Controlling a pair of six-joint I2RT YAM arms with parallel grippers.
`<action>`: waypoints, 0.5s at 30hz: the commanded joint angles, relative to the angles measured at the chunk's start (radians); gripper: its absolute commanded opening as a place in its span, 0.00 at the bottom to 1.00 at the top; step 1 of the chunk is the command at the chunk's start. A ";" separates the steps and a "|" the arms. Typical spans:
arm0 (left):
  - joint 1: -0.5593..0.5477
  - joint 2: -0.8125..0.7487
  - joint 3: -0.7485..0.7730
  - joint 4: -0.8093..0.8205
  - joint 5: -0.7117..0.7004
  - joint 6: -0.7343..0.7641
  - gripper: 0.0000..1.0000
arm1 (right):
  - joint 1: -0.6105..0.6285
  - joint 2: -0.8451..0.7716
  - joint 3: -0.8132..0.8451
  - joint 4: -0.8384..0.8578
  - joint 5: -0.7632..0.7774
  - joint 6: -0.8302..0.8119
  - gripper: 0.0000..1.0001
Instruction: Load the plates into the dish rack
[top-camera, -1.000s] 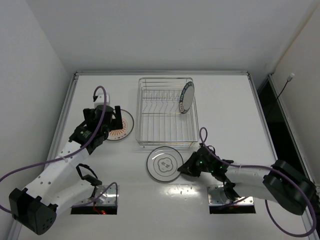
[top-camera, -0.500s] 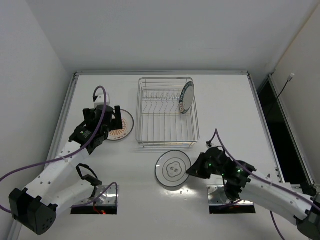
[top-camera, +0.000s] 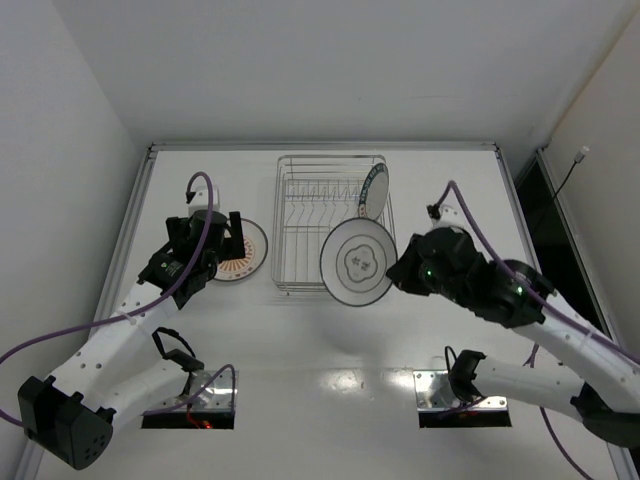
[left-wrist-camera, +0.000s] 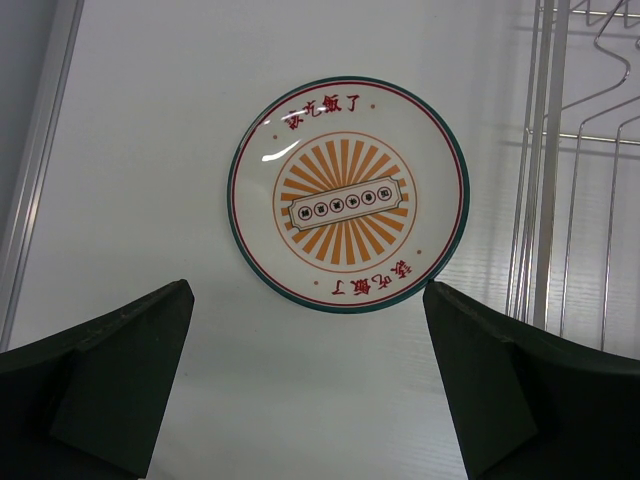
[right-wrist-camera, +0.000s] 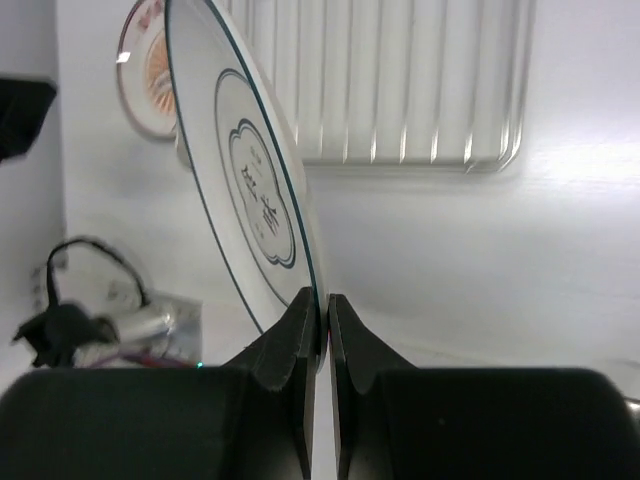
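My right gripper (top-camera: 398, 268) is shut on the rim of the thin-circle plate (top-camera: 358, 262) and holds it lifted and tilted over the dish rack's (top-camera: 300, 272) near right corner. In the right wrist view the plate (right-wrist-camera: 250, 190) stands on edge between my fingertips (right-wrist-camera: 322, 330). The teal-ring plate (top-camera: 372, 196) stands upright in the rack at the right. The orange sunburst plate (top-camera: 240, 251) lies flat on the table left of the rack. My left gripper (top-camera: 217, 228) hovers over its left edge, open and empty; the plate (left-wrist-camera: 347, 195) shows whole in the left wrist view.
The rack's wire side (left-wrist-camera: 545, 160) shows at the right of the left wrist view. Two metal mounting plates (top-camera: 188, 405) sit at the table's near edge. A raised rail (top-camera: 130, 230) runs along the table's left side.
My right gripper has lifted the thin-circle plate off the table in front of the rack and carried it up toward the rack, tilting it. The left arm has not moved.
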 joint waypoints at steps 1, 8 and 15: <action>-0.006 -0.010 0.033 0.004 -0.015 -0.009 1.00 | -0.002 0.182 0.264 -0.088 0.294 -0.092 0.00; -0.006 -0.010 0.033 0.004 -0.006 -0.009 1.00 | -0.020 0.618 0.725 -0.219 0.655 -0.216 0.00; -0.006 -0.019 0.033 0.004 0.003 -0.009 1.00 | -0.147 0.886 0.934 -0.219 0.749 -0.330 0.00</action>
